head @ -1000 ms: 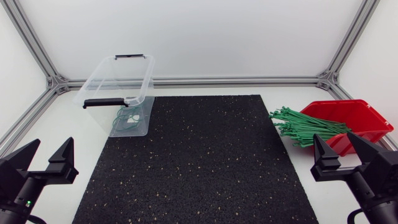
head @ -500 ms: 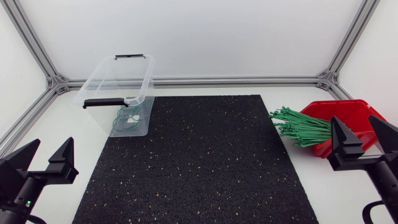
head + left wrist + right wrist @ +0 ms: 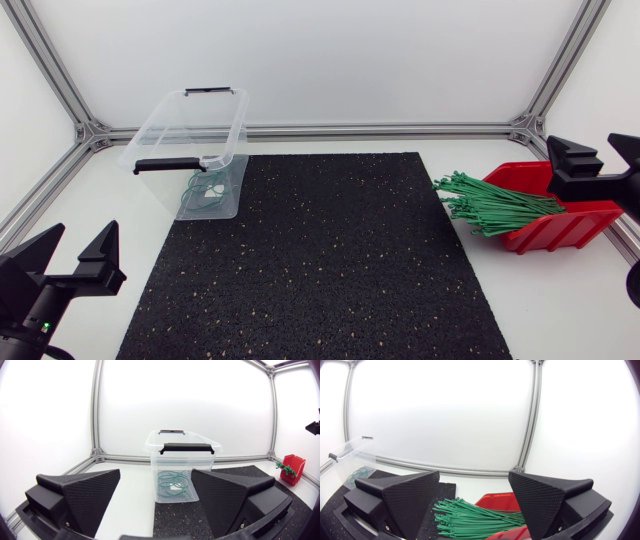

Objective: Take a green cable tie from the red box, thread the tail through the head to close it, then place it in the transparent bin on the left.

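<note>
Hands both released and empty: right hand [image 3: 592,152] over the red box [image 3: 560,228] at the tabletop's right edge, left hand [image 3: 78,242] at the front left corner. Green cable ties [image 3: 490,205] spill from the box onto the black mat [image 3: 320,270]. Closed loops [image 3: 205,196] lie in the clear bin [image 3: 150,135] at the mat's far left corner.

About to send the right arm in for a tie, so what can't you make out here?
Red box inside: head view, right jaws cover its far side; right wrist view, own jaws hide its sides.
Green cable ties: overlapping bundle, no single tie separable in either view.
Closed ties in the transparent bin: tangled loops, too small to count, head and left wrist views.
</note>
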You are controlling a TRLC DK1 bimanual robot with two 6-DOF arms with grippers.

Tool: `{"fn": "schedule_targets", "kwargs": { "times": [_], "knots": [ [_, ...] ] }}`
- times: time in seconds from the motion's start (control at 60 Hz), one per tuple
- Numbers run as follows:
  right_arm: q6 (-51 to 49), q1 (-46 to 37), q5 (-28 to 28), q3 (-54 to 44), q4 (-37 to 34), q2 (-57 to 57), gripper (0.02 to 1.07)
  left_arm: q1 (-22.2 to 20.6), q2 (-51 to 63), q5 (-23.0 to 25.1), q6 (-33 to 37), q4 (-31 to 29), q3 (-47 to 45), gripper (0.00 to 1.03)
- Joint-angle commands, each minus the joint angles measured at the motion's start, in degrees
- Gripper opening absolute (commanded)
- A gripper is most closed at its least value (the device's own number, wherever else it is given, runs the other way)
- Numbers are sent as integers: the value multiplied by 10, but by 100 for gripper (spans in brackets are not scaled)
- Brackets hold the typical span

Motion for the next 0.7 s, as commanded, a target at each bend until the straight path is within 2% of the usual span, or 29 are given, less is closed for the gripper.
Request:
{"fn": "schedule_targets", "kwargs": {
  "times": [0.0,0.1,0.2,0.383,0.533,0.683],
  "knots": [
    [-42,-15,4,51,-36,58,102,4,-6,-5,-9,-8,-23,99],
    [-80,-31,-12,103,-87,120,102,4,-6,-4,-9,-8,-23,99],
    [-163,-35,-12,136,-117,172,101,4,-6,-5,-9,-8,-23,99],
    [-237,-35,2,195,-187,258,99,4,-6,-5,-9,-8,-23,99],
    [-358,-41,-81,183,-214,262,99,4,-6,-5,-9,-8,-23,99],
    [-423,-36,-98,188,-233,283,96,4,-6,-5,-9,-8,-23,99]
  ]
}}
